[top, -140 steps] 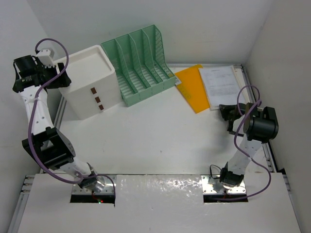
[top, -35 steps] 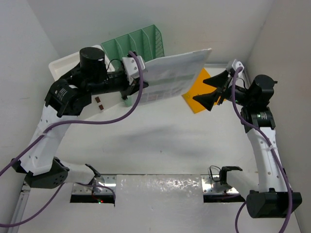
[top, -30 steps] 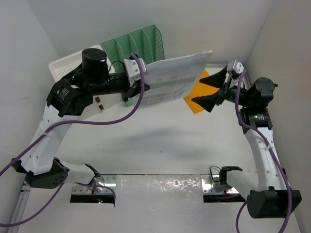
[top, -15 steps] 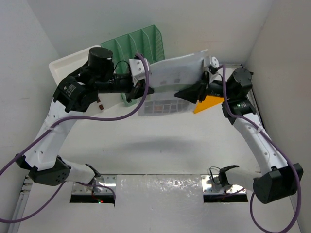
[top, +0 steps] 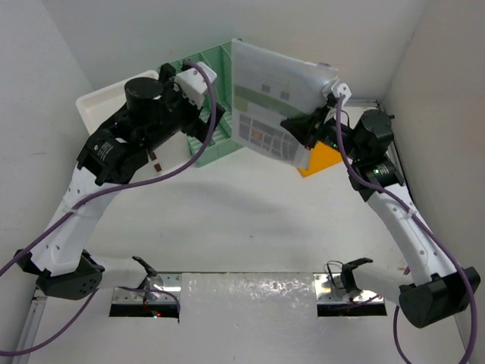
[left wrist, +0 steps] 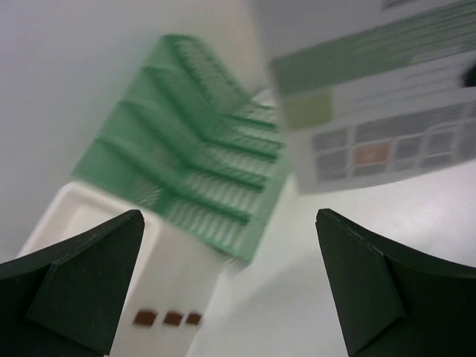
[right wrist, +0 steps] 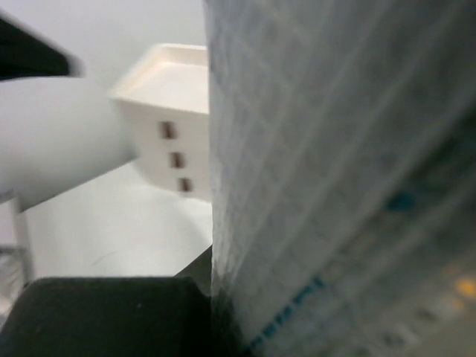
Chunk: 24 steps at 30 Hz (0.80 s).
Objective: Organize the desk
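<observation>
A clear plastic sleeve with a printed sheet (top: 274, 98) hangs in the air above the back of the desk (top: 242, 220), standing almost on edge. My right gripper (top: 301, 129) is shut on its lower right edge. In the right wrist view the sleeve (right wrist: 335, 186) fills the right side, with a dark finger (right wrist: 111, 312) pressed against it. My left gripper (top: 211, 125) is open just left of the sleeve and apart from it. Nothing lies between its fingers (left wrist: 74, 290), and the sleeve (left wrist: 379, 111) shows at the upper right of that view.
A green file rack (top: 216, 72) stands at the back, partly hidden by the sleeve and the left arm. A white drawer box (top: 102, 102) sits at the back left. An orange folder (top: 324, 159) lies under the right gripper. Walls close in on both sides.
The left gripper has opened, let go of the sleeve and drawn back to the left. The right gripper has shut on the sleeve, which has swung from lying flat to nearly upright.
</observation>
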Motion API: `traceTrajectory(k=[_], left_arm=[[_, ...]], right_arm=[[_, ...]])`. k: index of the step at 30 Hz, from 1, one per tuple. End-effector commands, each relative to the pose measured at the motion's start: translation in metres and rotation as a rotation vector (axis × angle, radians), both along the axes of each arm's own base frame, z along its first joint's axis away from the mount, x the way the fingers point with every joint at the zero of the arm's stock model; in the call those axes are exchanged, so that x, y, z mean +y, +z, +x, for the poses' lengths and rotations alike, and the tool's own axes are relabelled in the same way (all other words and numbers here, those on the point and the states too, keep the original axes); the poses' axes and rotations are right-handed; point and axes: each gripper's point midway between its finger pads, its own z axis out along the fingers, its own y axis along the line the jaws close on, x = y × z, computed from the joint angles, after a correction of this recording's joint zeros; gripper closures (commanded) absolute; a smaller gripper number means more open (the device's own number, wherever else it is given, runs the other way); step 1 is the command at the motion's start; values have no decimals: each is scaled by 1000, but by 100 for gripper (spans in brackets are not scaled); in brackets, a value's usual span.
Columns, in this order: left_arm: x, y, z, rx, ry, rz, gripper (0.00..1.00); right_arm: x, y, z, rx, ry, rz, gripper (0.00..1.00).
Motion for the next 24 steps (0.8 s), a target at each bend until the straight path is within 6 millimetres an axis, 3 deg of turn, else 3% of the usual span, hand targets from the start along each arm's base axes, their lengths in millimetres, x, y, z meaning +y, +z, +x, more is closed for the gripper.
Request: traceTrajectory(k=[1,2,4,5,6,7,10,12,13,14,15,16,18,19,24], left_arm=[[73,42,14,-184,402,-51,0],[93,35,11,-197,489,-27,0],[107,39,9,-249,552,-28,0],[117,29,6,-246,596,-9,0],[120,26,7,-248,613,-4,0],[122,21,7,-242,628,9,0],[131,3,10,-231,684,61,0],[137,-7,11,-230,716,87,0],[138,-10,12,-229,723,101,0],[139,-16,13,-222,730,118,0],[139,-18,15,-221,734,124,0],[139,-21,16,-217,735,134,0],[138,-25,18,-209,739,148,0],[137,-27,20,-205,739,158,0],[137,-27,24,-204,756,177,0]], right_arm=[[-29,14,60,1,-339,58,100],[-35,17,72,-8,-414,77,100],[-23,31,87,-64,-453,119,100],[-29,35,99,-83,-532,134,100],[-22,41,104,-100,-541,150,100],[-18,46,121,-119,-570,173,100],[-18,56,150,-158,-660,216,100],[-4,53,177,-180,-654,196,100],[1,71,182,-218,-645,221,100],[5,69,191,-225,-644,213,100],[13,51,209,-208,-644,190,100],[13,63,214,-229,-664,218,100],[17,48,232,-231,-684,214,100],[19,59,234,-270,-675,244,100],[33,49,268,-329,-684,240,100]])
